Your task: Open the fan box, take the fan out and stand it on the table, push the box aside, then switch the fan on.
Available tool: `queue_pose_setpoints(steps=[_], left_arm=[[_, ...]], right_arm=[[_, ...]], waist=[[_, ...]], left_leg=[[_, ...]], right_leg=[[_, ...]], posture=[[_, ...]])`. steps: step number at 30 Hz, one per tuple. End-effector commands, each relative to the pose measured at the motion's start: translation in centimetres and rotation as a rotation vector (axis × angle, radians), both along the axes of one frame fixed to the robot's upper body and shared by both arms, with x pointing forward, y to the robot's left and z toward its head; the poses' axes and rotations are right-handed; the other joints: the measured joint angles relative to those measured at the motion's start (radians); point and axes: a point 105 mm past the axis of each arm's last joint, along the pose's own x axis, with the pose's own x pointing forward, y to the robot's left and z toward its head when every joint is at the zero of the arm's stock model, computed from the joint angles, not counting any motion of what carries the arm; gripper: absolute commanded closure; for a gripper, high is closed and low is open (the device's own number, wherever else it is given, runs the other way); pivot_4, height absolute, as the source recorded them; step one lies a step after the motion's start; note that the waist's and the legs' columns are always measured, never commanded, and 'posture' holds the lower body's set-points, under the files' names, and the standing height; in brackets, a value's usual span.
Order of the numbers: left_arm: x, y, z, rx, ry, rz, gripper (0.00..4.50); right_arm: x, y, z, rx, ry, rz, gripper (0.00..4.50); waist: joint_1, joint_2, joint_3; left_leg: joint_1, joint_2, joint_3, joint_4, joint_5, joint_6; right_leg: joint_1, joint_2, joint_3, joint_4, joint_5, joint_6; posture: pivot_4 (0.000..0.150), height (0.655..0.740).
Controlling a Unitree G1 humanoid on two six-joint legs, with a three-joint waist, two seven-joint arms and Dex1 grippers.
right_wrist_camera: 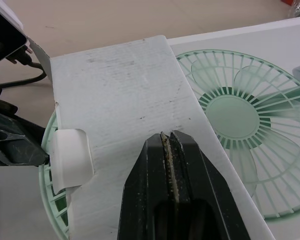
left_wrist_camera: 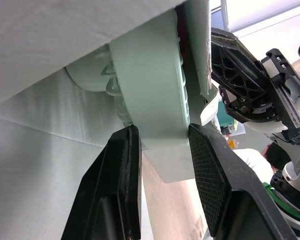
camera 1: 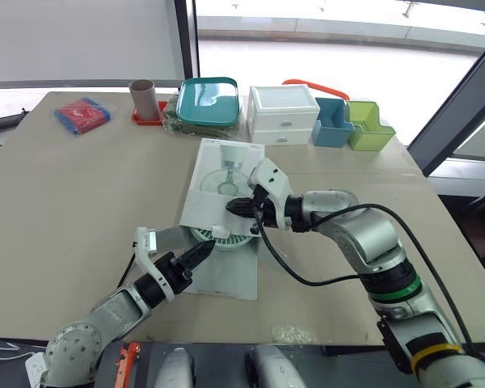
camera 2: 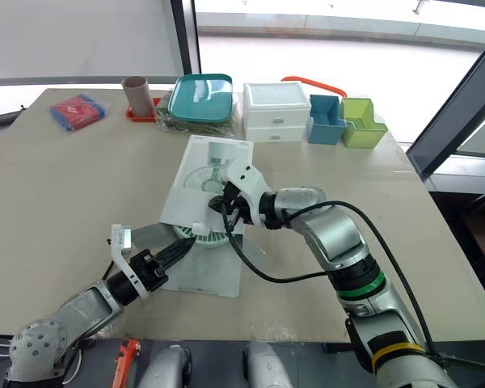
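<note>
Fan (left_wrist_camera: pixel 149 85) is pinched by left tool (left_wrist_camera: pixel 163 131); right tool (right_wrist_camera: pixel 171 135), pressed together, touches box flap (right_wrist_camera: pixel 122 90).

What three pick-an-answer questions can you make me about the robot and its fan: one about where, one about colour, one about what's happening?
1. Where is the fan?
A) on the floor
B) sticking partly out of the fan box
C) standing upright on its own

2. What colour is the fan?
A) mint green
B) red
C) black

3. What is the left gripper doing?
A) hanging open
B) lying flat on the table
C) pinching the fan's edge

Answers: 1 B, its grille pokes from under the box. 2 A, its ribs are pale green. 3 C, both black fingers press the fan's edge.
</note>
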Motion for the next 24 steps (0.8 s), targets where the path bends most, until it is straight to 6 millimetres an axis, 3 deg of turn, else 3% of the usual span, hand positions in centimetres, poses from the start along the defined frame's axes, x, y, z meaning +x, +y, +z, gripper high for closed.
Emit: queue_pose_setpoints(steps=[1, 14, 24], left_arm=[[-0.6, 0.9, -0.7, 0.068, 0.025, 0.021, 3.04], [-2.8, 1.6, -2.0, 0.056, 0.102, 0.019, 3.04], [-3.3, 1.9, -2.5, 0.064, 0.122, 0.034, 3.04]], right_arm=[[0.8, -0.5, -0.7, -0.032, 0.009, -0.048, 4.50], [0.8, -0.2, -0.6, -0.030, 0.003, -0.032, 4.50], [1.0, 0.3, -0.4, -0.034, -0.004, -0.022, 4.50]], waist=[[0.000, 0.000, 0.000], [-0.001, 0.000, 0.000], [-0.003, 0.000, 0.000]], left_leg=[[0.000, 0.000, 0.000, 0.000, 0.000, 0.000], [0.000, 0.000, 0.000, -0.001, 0.000, 0.000], [0.000, 0.000, 0.000, -0.002, 0.000, 0.000]], right_leg=[[0.000, 0.000, 0.000, 0.000, 0.000, 0.000], [0.000, 0.000, 0.000, 0.000, 0.000, 0.000], [0.000, 0.000, 0.001, -0.001, 0.000, 0.000]], posture=[[0.150, 0.7400], [0.150, 0.7400], [0.150, 0.7400]])
